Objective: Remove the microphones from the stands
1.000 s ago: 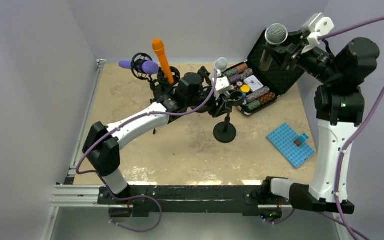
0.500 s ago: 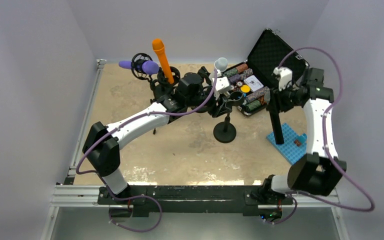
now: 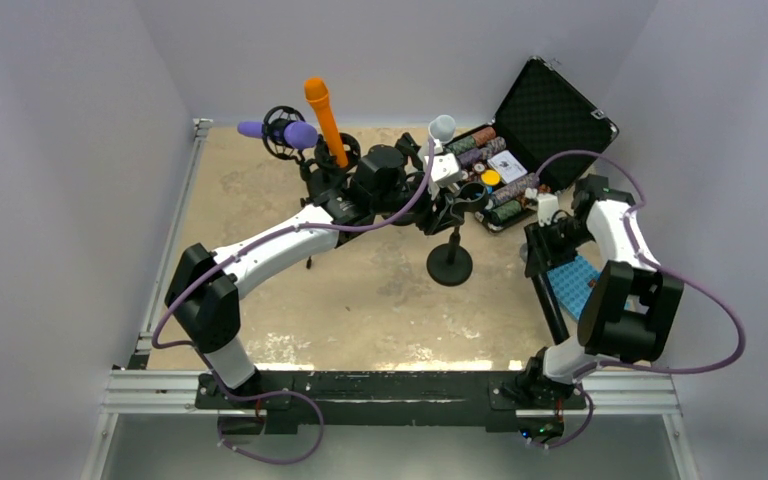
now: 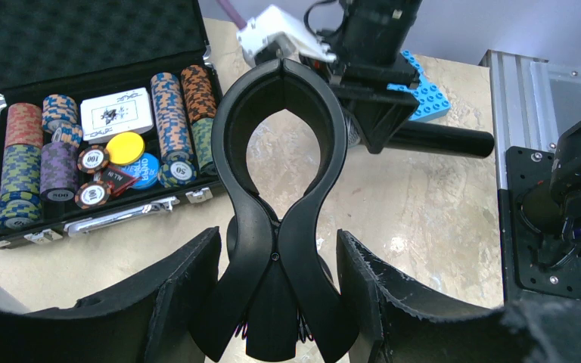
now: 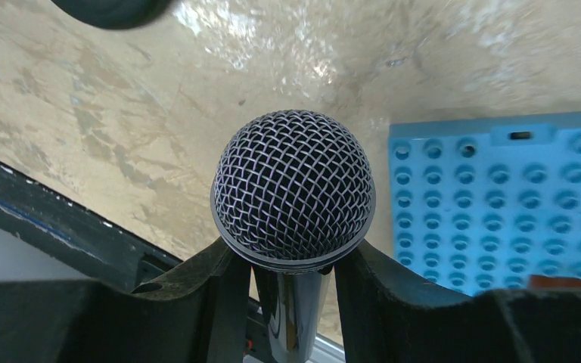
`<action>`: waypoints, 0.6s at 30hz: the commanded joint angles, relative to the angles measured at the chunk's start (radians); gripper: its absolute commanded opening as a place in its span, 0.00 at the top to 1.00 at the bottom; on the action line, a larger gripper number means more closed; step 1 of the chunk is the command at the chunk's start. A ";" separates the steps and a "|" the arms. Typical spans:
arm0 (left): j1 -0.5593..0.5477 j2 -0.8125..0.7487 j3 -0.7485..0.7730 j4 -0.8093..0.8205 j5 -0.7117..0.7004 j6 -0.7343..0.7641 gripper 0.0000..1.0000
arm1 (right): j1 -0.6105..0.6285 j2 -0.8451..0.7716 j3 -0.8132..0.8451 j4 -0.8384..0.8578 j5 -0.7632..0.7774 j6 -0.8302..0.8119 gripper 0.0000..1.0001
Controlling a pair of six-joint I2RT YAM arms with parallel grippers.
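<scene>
**Microphone clear of the stand, right arm carrying it low over the table**

The right gripper (image 5: 291,263) is pinching the microphone (image 5: 293,185) just beneath its mesh head, one finger pressing on each side of the neck. The black handle is slanting toward the near edge of the table (image 3: 360,300), alongside the blue studded plate (image 5: 499,204). Whether its tail is touching the surface cannot be told.

The left gripper (image 4: 276,236) is closing on the lower handles of the stand's clip (image 4: 334,144), bracing it. The clip's ring is standing empty above the round stand base (image 3: 450,268), and the microphone is hanging well apart from both.

By this evidence the extraction itself is complete and the step in hand is the set-down. The next move is calling for a gentle lowering until the handle is lying flat on bare table beside the plate. The right fingers then need to spread without rolling the microphone, and the left fingers need to release the clip without tipping the stand.
</scene>
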 commanded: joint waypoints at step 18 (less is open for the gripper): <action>-0.002 -0.034 0.001 -0.094 0.013 0.051 1.00 | 0.029 0.143 -0.096 0.199 0.087 0.012 0.15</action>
